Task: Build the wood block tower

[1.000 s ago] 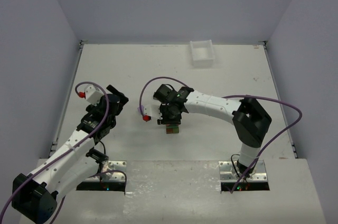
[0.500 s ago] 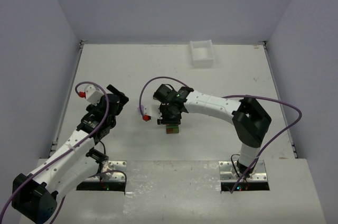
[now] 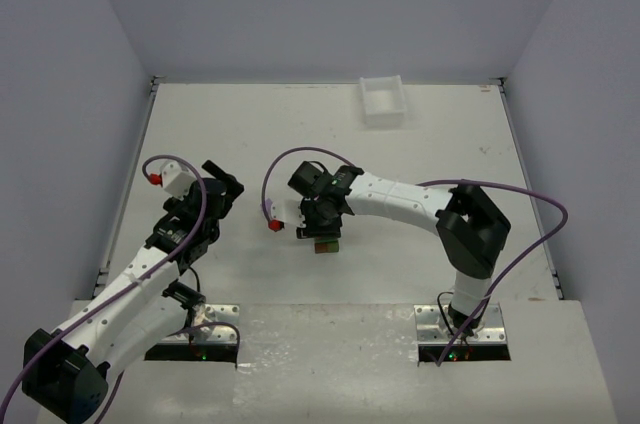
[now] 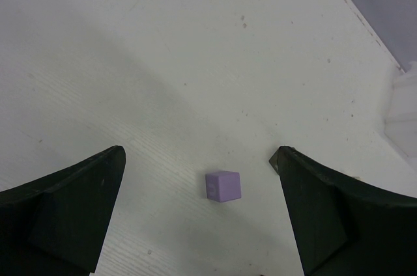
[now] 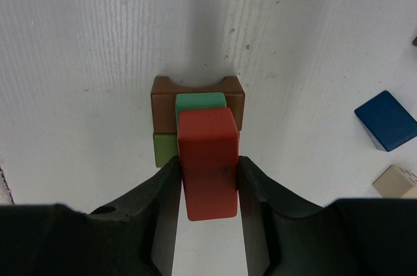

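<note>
Right end effector (image 5: 208, 175): closed on the red block (image 5: 207, 159). Its fingers (image 5: 163, 207) lie against the two long sides of the block, and no gap shows on either side.

The red block stands on top of the tower (image 3: 325, 242), directly below the end effector and between its fingertips.

- Just beyond the fingertips, under the red block, sits a green block (image 5: 201, 101).
- Under and behind that is a brown block (image 5: 163, 100) with a curved notch in its far edge.
- An olive block (image 5: 163, 149) peeks out beside the left finger, touching the brown one.

The pieces look squared up. How many layers there are cannot be told from the wrist view.

Loose pieces lie flat on the bench (image 3: 250, 134), well off to the right of this end effector in its wrist view. There is a blue block (image 5: 386, 120) and, nearer the camera, a beige block (image 5: 395, 181). The two are apart from each other and from the tower.

Left end effector (image 4: 199, 153): fully open and holding nothing. It hangs above bare bench, away from the tower.

- A purple cube (image 4: 223, 186) rests on the bench below it, in the gap between the two fingers and a little nearer the right one.
- Neither finger touches the cube.

From above, the right arm reaches in over the tower near the middle of the bench. The white tray (image 3: 382, 101) sits far ahead of both end effectors at the back edge.
</note>
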Motion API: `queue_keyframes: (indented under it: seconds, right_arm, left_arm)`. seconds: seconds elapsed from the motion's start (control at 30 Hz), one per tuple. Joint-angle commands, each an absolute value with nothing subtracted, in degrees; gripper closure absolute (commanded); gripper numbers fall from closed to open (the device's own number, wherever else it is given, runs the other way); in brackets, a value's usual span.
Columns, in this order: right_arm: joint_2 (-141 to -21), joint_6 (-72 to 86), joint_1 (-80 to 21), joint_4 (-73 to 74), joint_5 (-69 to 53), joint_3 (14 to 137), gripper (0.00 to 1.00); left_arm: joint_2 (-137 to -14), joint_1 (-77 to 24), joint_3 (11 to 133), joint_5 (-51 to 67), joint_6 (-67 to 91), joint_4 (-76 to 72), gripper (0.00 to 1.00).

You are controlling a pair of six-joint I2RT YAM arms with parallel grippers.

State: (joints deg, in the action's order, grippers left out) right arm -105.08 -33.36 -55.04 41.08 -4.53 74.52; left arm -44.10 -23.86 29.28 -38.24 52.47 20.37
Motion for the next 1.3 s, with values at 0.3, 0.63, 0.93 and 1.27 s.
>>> queue_keyframes:
  seconds: [0.3, 0.63, 0.93, 1.27]
  right_arm:
    - [-104.51, -32.07, -55.9, 41.04, -3.68, 77.6, 0.66]
    - [-105.29, -31.9, -56.07, 41.48, -3.69, 77.87, 0.66]
    - [-105.73, -31.63, -56.16, 42.27, -4.55, 78.49, 0.65]
    - [-105.58, -31.17, -56.16, 42.07, -4.1, 78.49, 0.49]
  left_arm:
    - [-43.95, -23.12, 28.83, -37.27, 51.5, 17.49, 0.0]
    - [-43.86, -23.12, 28.74, -36.91, 51.33, 17.31, 0.0]
    - [-43.95, -23.12, 28.65, -36.91, 51.24, 17.14, 0.0]
    - [-43.51, -23.12, 28.56, -36.65, 51.15, 17.23, 0.0]
